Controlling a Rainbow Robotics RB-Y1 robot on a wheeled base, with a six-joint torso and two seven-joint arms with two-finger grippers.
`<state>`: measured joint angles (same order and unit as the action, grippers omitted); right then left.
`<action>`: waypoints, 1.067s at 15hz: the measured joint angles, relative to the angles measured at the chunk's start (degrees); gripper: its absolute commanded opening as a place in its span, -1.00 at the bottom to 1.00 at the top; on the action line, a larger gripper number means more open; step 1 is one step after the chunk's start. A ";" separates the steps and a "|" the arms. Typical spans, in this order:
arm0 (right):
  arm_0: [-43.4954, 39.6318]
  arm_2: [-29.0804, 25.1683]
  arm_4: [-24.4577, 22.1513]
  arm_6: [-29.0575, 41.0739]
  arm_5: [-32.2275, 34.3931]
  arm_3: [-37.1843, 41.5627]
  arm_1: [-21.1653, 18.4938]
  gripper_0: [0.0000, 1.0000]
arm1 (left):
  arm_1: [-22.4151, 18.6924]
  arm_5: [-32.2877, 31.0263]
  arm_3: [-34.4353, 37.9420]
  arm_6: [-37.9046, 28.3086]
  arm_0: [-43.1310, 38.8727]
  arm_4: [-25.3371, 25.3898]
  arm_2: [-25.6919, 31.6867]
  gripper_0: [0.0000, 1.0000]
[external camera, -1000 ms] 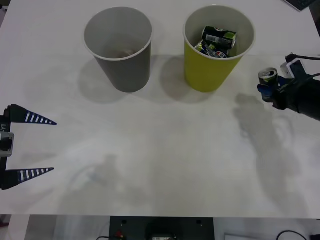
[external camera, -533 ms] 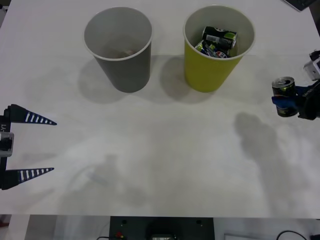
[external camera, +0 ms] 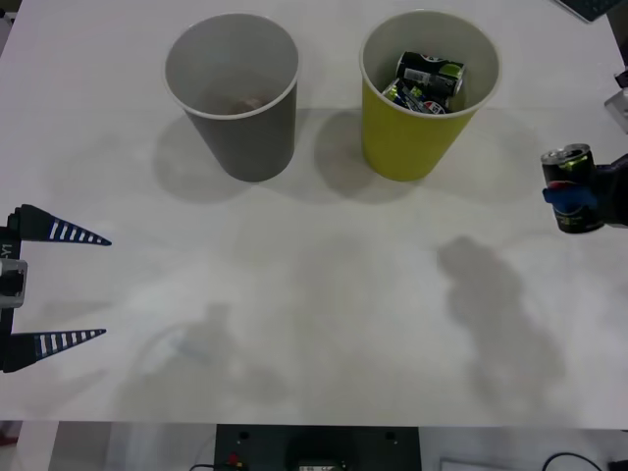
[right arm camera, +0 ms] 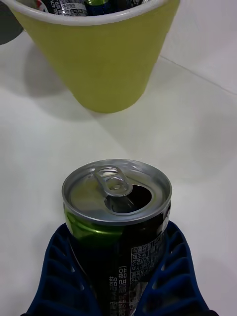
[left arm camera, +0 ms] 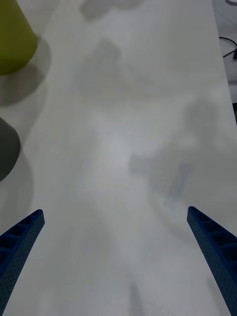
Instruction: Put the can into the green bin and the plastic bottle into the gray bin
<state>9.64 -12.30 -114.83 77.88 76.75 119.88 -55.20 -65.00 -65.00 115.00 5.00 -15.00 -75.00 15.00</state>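
Left tool (external camera: 103, 287): parked at the near left edge of the surface (external camera: 324, 324), fingers spread wide, nothing between them. In its wrist view the fingers (left arm camera: 19, 242) sit at the two corners over bare white top.

Gray bin (external camera: 235, 98): upright at the far left-centre. Something small and brownish lies at its bottom; too dim to identify. No plastic bottle can be made out anywhere on the surface, so I cannot say whether the bottle half of the task is done or has nothing to act on.

Green bin (external camera: 417, 132): upright just right of the gray one, apart from it. Several cans already lie inside, heaped at angles.

Right tool (external camera: 579, 201): at the right edge, clear of the green bin and to its right, closed on the can (external camera: 571, 186). Can is upright, opened top facing up. In the wrist view the blue fingers (right arm camera: 173, 266) hug the can (right arm camera: 118, 217) on both sides, with the green bin (right arm camera: 98, 59) ahead and apart from it.

Status, as judged: can is grasped and carried but not yet delivered. Remaining for the can: bring it over the green rim and let go. Bottle step: unresolved.
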 measured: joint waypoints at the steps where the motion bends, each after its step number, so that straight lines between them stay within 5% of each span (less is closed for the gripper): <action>1: 2.30 0.05 -0.07 0.05 2.78 -0.03 0.00 -1.00 | 0.00 0.00 0.00 0.00 0.00 0.00 0.00 1.00; 5: 12.42 0.93 0.60 0.07 12.70 -2.11 0.00 -1.00 | 0.00 0.00 0.00 0.00 0.00 0.00 0.00 1.00; 16: 42.58 20.69 -2.32 5.43 13.28 -20.81 -0.16 -1.00 | 0.00 0.00 0.00 0.00 0.00 0.00 0.00 1.00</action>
<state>52.22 8.39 -117.15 83.31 90.03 99.07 -55.36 -65.00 -65.00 115.00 5.00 -15.00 -75.00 15.00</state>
